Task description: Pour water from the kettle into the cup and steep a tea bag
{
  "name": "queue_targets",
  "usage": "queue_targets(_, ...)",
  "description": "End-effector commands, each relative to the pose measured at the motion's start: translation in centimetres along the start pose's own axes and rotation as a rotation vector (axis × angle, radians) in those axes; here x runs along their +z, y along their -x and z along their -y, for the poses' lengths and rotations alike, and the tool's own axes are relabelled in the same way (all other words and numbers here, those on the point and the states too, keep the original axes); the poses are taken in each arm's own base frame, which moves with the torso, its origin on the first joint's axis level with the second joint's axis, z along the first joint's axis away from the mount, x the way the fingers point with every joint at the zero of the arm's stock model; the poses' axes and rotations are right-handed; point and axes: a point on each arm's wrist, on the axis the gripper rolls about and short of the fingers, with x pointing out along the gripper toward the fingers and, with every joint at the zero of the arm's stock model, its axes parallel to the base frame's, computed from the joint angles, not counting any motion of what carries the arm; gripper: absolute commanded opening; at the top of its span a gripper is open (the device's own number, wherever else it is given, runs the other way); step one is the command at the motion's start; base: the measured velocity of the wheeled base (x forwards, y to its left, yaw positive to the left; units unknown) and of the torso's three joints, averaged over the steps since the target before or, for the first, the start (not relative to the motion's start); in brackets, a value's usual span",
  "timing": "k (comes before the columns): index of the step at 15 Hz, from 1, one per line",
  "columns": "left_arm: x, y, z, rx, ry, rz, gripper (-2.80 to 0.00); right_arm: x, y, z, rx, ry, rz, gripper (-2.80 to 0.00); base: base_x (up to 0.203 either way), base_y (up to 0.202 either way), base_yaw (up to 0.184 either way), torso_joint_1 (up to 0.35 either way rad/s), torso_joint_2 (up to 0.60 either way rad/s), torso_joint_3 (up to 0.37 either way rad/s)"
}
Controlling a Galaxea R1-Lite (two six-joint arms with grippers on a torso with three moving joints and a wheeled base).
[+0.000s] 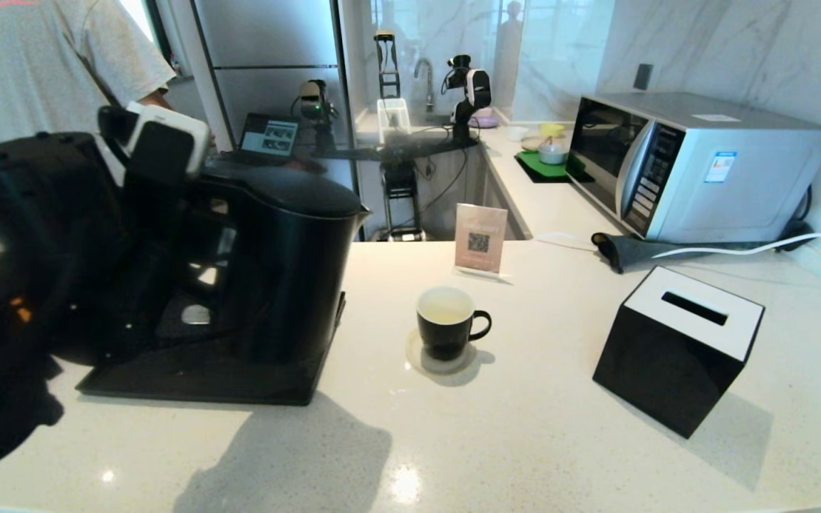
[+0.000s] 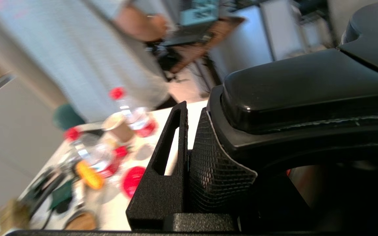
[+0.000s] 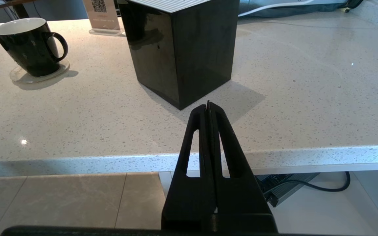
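Note:
The black kettle (image 1: 296,263) stands upright over a black tray (image 1: 204,381) at the left of the counter. My left gripper (image 1: 164,242) is shut on its loop handle (image 2: 307,85); one mesh-padded finger (image 2: 208,157) presses against the handle and the other is hidden behind it. The black cup (image 1: 446,324) sits on a clear coaster (image 1: 442,362) mid-counter, with pale yellowish water (image 1: 445,306) inside. It also shows in the right wrist view as the cup (image 3: 28,46). No tea bag shows. My right gripper (image 3: 208,104) is shut and empty, low by the counter's front edge.
A black tissue box (image 1: 678,349) stands right of the cup. A QR sign (image 1: 480,239) is behind the cup, a microwave (image 1: 695,164) at the back right. A person (image 1: 47,64) stands behind the kettle. Bottles with red caps (image 2: 133,114) crowd the left end of the counter.

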Motion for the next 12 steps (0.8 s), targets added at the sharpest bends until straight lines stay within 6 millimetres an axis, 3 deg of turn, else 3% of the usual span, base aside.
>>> queue_targets(1, 0.3, 0.8, -3.8, 0.100, 0.051, 0.029, -2.80, 0.0, 0.0, 0.0, 0.001, 0.000, 0.000, -2.80, 0.000, 0.000, 0.000, 0.000, 0.00, 0.000)
queue_targets(6, -0.5, 0.8, -7.5, 0.238, 0.129, 0.021, -2.80, 0.0, 0.0, 0.0, 0.001, -0.001, 0.000, -2.80, 0.000, 0.000, 0.000, 0.000, 0.00, 0.000)
queue_targets(12, -2.5, -0.9, -11.8, 0.424, 0.224, -0.014, -2.80, 0.0, 0.0, 0.0, 0.001, 0.000, 0.001, -2.80, 0.000, 0.000, 0.000, 0.000, 0.00, 0.000)
